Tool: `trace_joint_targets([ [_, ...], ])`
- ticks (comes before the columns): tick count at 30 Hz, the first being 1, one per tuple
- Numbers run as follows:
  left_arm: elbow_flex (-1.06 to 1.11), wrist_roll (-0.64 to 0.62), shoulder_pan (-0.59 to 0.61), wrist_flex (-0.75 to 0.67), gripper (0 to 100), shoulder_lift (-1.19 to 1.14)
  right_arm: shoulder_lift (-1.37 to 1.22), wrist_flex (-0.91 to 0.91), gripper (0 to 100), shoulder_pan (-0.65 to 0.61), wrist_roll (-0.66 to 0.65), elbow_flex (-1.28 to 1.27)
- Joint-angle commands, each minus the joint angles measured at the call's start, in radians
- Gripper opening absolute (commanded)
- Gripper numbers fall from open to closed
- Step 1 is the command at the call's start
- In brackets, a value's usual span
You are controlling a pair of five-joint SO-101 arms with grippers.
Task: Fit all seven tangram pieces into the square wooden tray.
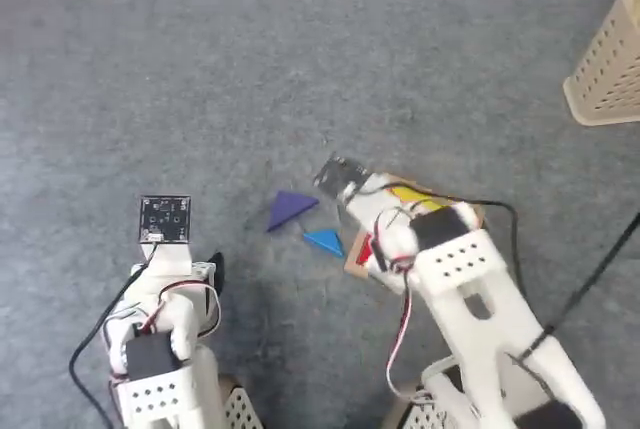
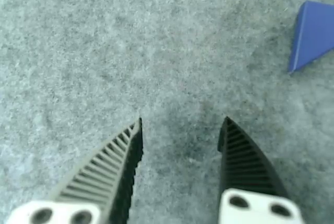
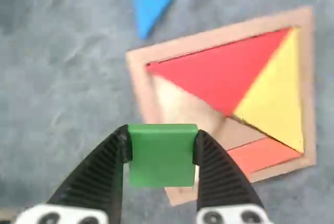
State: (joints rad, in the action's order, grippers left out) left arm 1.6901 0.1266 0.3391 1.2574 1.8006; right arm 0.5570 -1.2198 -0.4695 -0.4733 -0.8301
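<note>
Right gripper (image 3: 162, 131) clamps a green square block (image 3: 163, 156) above the square wooden tray (image 3: 138, 85). Left gripper (image 2: 183, 120) gapes over grey carpet (image 2: 104, 36), with a purple triangle (image 1: 291, 209) and a blue triangle (image 1: 325, 241) lying between.

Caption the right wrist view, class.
Right gripper holds green square over tray edge; red piece, yellow piece, orange piece inside.

Soft, even light — probably from overhead — leaves only faint shadows on the grey carpet (image 1: 300, 79).
</note>
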Motion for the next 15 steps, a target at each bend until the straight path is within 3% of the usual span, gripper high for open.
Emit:
trace_joint_targets([
  [1,-0.004,-0.008,0.005,0.006,23,0.017,-0.105,0.054,0.7,0.051,0.095,0.1],
  [5,-0.004,-0.008,0.005,0.006,23,0.017,-0.214,0.07,0.7,0.087,0.189,0.152],
  [11,-0.004,-0.008,0.005,0.006,23,0.017,-0.348,0.07,0.9,0.099,0.468,0.216],
  [15,-0.004,-0.008,0.005,0.006,23,0.017,-0.395,0.071,1.0,0.111,0.505,0.236],
])
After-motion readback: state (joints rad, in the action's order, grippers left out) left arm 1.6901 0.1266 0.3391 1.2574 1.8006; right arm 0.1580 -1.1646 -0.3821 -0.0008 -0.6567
